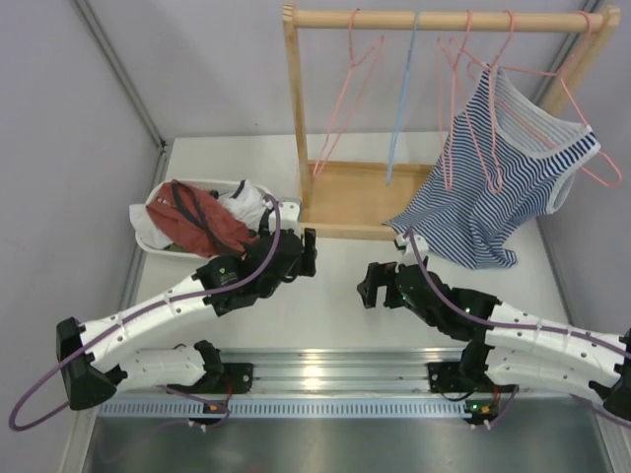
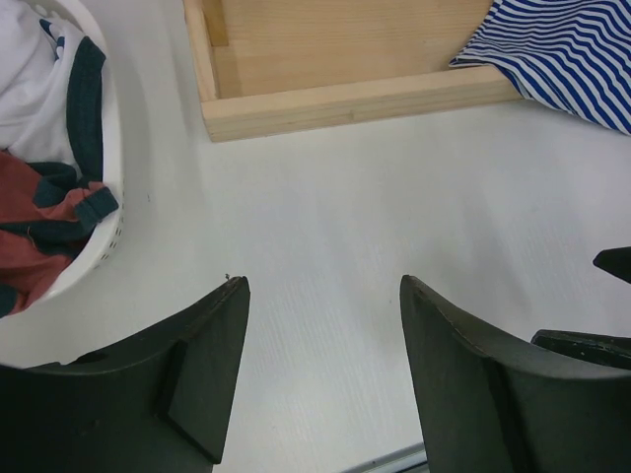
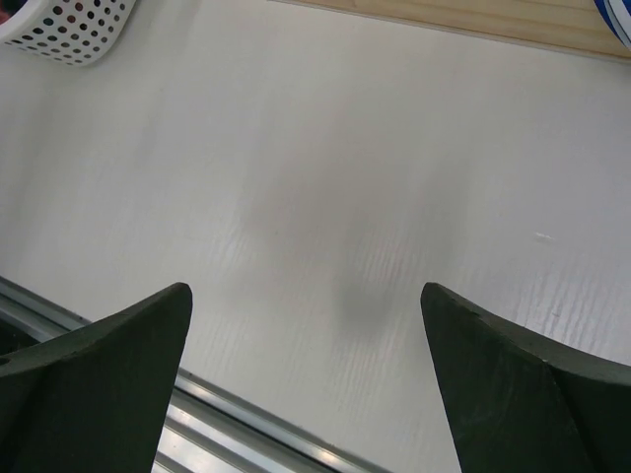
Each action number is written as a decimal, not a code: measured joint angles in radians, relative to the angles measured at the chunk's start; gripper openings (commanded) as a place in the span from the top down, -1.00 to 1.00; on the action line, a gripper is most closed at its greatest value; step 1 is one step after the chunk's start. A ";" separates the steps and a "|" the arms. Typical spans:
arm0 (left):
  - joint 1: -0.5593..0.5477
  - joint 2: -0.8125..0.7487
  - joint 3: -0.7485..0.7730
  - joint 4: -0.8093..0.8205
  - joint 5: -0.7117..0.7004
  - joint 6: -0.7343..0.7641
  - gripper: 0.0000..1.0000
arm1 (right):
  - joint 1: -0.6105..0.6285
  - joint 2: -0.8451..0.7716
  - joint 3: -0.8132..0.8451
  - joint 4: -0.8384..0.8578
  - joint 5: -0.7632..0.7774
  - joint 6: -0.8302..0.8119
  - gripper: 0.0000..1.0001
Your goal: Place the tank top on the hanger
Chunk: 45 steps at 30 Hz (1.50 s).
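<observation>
Rust-red tank top [image 1: 202, 225] lies bunched in a white basket [image 1: 148, 239] at the worktop's [image 1: 335, 315] left. A pink hanger [image 1: 345, 94] hangs on the wooden rail [image 1: 444, 18].

Left wrist: left end effector [image 2: 323, 286] spread, empty, with the basket beside it.

Right wrist: right end effector [image 3: 306, 291] spread, empty.
</observation>
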 measured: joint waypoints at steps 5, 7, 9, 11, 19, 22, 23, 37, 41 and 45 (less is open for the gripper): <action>0.000 -0.006 0.000 -0.002 -0.002 -0.006 -0.37 | 0.000 0.000 0.001 0.000 0.004 -0.003 -1.00; 0.000 -0.014 0.000 -0.005 -0.010 -0.011 -0.39 | 0.000 -0.003 0.001 -0.001 0.004 -0.004 -0.99; 0.000 -0.018 0.000 -0.009 -0.023 -0.021 -0.40 | 0.000 -0.010 0.001 -0.002 0.005 -0.005 -0.99; 0.002 -0.015 0.006 -0.034 -0.061 -0.050 -0.41 | 0.000 -0.019 0.001 -0.001 0.006 -0.006 -1.00; 0.220 0.091 0.083 -0.195 -0.159 -0.192 -0.28 | 0.000 -0.036 0.001 -0.011 0.004 -0.006 -1.00; 0.315 0.137 0.084 -0.233 -0.168 -0.224 -0.23 | 0.000 -0.051 0.001 -0.013 0.002 -0.006 -1.00; 0.339 0.148 0.082 -0.239 -0.169 -0.230 -0.23 | 0.000 -0.056 0.001 -0.014 0.002 -0.006 -0.99; 0.486 0.254 -0.002 -0.227 -0.169 -0.245 -0.22 | 0.000 -0.064 -0.009 -0.026 -0.006 -0.005 -1.00; 0.499 0.280 -0.018 -0.217 -0.169 -0.246 -0.21 | 0.000 -0.063 -0.026 -0.031 -0.006 -0.002 -1.00; 0.505 0.294 -0.030 -0.200 -0.169 -0.248 -0.12 | 0.000 -0.064 -0.028 -0.033 -0.007 0.002 -1.00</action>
